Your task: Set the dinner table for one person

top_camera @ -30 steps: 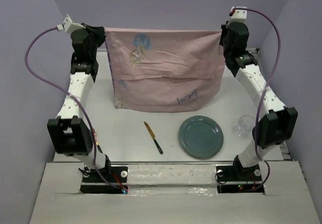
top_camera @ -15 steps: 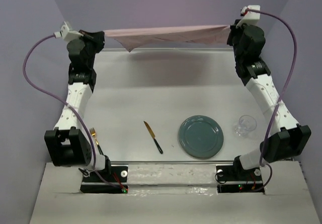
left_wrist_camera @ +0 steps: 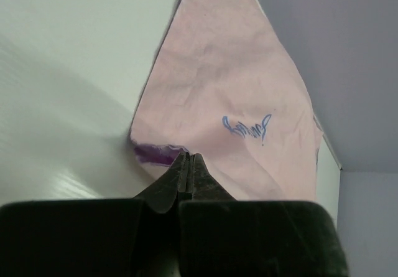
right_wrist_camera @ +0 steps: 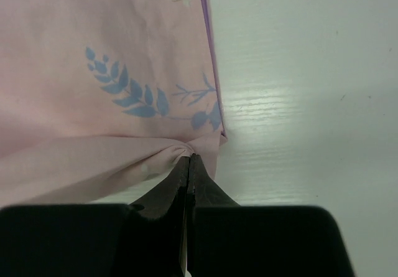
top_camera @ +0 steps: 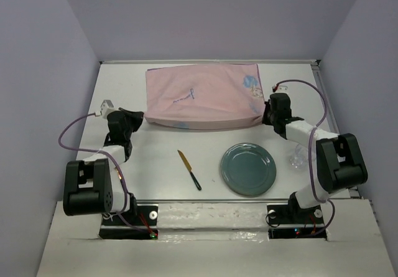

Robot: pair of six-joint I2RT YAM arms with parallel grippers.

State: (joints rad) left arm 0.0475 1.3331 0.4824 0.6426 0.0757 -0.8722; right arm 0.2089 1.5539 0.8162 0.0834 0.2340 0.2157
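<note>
Your left fingers are pressed together with no gap. Their tips pinch the near left corner of the pink cloth, right where its purple hem curls. Your right fingers are clamped the same way, and the cloth's near right corner bunches into folds at their tips, just beside the blue leaf print.

The tabletop lies directly under both pairs of fingers. White shows just beside the tips in both wrist views. You cannot tell whether the tips actually touch its surface.

The cloth lies on the far half of the tabletop between your two arms, with its blue writing facing up. On the bare part closer to the arm bases lies a knife. To its right is a round teal plate, apart from the knife and from the cloth. A clear glass stands right of the plate, partly hidden behind your right arm.
</note>
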